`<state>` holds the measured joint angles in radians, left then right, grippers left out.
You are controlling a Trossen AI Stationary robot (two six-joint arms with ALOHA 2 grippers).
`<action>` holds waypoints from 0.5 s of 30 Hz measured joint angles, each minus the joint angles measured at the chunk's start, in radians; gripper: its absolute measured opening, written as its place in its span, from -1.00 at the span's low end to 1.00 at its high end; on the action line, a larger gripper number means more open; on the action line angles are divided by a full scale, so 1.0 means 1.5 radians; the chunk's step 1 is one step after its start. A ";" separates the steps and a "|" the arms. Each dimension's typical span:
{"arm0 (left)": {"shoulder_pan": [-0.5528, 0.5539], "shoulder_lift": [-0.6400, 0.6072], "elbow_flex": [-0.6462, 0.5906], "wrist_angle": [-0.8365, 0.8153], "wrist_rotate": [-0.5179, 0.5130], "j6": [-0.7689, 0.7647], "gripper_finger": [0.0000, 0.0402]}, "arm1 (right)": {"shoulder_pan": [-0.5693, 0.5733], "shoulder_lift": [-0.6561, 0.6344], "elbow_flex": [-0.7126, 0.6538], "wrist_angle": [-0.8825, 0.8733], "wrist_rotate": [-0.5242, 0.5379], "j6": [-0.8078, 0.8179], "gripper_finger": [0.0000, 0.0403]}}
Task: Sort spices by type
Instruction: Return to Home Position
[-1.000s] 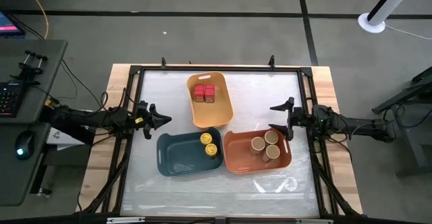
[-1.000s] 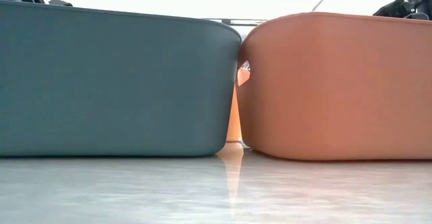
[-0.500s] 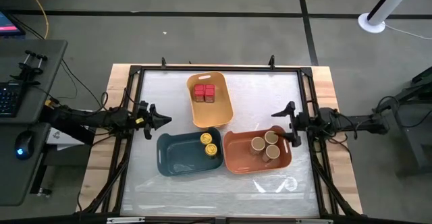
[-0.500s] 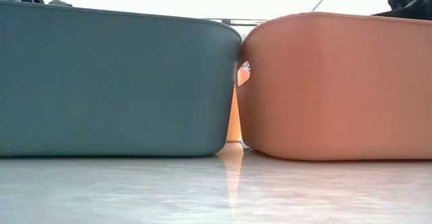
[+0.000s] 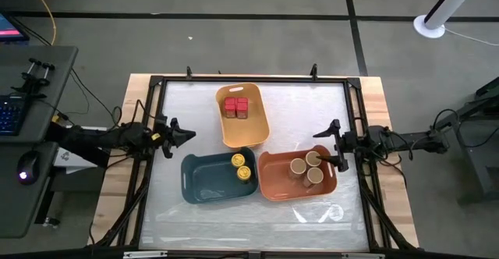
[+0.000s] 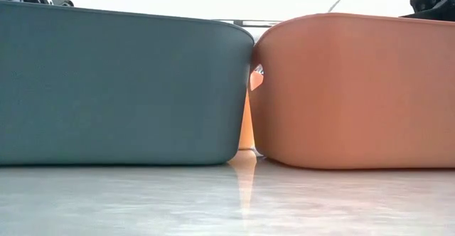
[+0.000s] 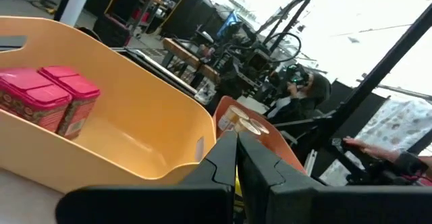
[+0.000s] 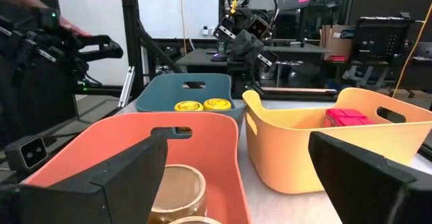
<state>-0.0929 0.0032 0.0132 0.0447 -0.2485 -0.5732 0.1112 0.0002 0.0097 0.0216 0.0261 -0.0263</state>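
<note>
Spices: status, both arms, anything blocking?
Left hand shut, parked left; right hand open, by orange bin. Sorted: red tins in yellow bin, yellow-lidded jars in teal bin, tan-lidded jars in orange bin. Nothing in the way.

Two boxy red tins stand upright side by side, touching, in the far half of the yellow bin. Two round yellow-lidded jars sit just beside each other in the teal bin, in the corner closest to the other two bins. Three cylindrical tan-lidded jars stand upright in a tight cluster in the orange bin, toward its right side.
</note>
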 joint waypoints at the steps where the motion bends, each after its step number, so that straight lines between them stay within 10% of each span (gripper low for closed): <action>1: 0.000 0.000 0.000 0.001 0.001 0.000 -1.00 | 0.001 0.000 0.000 0.000 0.000 0.000 0.76; 15: 0.000 0.000 0.000 -0.001 0.002 0.000 -1.00 | 0.001 0.013 0.000 0.000 -0.002 0.000 0.76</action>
<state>-0.0929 0.0036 0.0128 0.0437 -0.2459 -0.5729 0.1131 0.0196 0.0093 0.0216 0.0231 -0.0263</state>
